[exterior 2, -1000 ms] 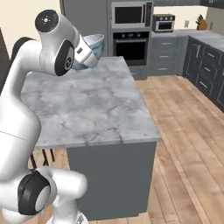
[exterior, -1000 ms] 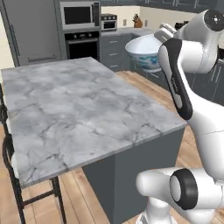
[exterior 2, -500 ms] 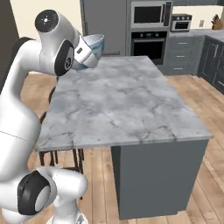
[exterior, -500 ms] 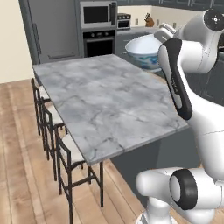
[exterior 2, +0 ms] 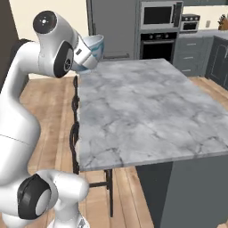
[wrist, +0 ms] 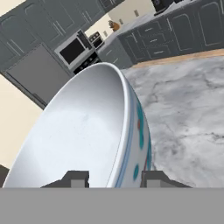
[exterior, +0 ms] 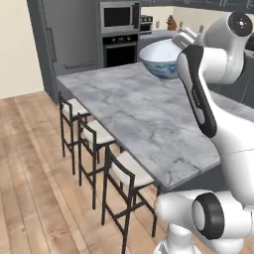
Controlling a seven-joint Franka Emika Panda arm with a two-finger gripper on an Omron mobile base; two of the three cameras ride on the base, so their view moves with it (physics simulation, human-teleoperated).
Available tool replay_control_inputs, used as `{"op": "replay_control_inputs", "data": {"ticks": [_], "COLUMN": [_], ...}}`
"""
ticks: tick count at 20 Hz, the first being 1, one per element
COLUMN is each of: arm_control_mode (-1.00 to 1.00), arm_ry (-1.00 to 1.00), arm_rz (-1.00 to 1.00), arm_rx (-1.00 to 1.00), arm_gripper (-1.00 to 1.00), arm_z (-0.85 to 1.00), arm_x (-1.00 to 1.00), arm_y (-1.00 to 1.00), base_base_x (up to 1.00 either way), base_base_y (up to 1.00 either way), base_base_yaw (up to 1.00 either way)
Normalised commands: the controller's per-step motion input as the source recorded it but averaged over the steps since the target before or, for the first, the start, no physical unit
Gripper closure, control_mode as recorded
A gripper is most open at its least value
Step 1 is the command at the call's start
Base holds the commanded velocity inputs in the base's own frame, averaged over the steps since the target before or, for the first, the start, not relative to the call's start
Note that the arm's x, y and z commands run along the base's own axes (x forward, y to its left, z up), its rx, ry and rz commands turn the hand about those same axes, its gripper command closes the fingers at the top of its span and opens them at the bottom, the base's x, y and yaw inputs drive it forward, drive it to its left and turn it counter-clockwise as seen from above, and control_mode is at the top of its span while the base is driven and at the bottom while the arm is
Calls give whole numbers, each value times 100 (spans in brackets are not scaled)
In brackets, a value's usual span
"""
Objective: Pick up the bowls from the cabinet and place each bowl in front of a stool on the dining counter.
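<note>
The dining bench is the biggest thing here, a long island with a white-grey veined marble top on a dark grey base. It takes the middle of both base views, and its top is bare marble. Along its left side, seen from the left base view, three stools with dark thin frames and pale seats stand in a row, tucked close under the edge. Behind the island a wall oven with a microwave above it is set in dark grey cabinets.

The white bowl with blue pattern is up in the air by the near left corner of the bench, held roughly upright. The jaws are closed on its rim, one finger inside and one outside.
</note>
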Motion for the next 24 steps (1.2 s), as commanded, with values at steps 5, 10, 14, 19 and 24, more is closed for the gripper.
{"op": "replay_control_inputs", "data": {"ticks": [5, 10, 14, 19, 24], "arm_control_mode": [100, 100, 100, 100, 100], "arm_ry": [0, 0, 0, 0, 0], "arm_rz": [0, 0, 0, 0, 0], "arm_rx": [0, 0, 0, 0, 0], "arm_gripper": [100, 100, 100, 100, 100], "arm_z": [0, 0, 0, 0, 0], "arm_x": [0, 0, 0, 0, 0], "arm_y": [0, 0, 0, 0, 0], "base_base_x": [28, 28, 40, 31, 39], "base_base_y": [100, 95, 51, 15, 59], "base_base_yaw": [-42, -43, -42, -41, -56]}}
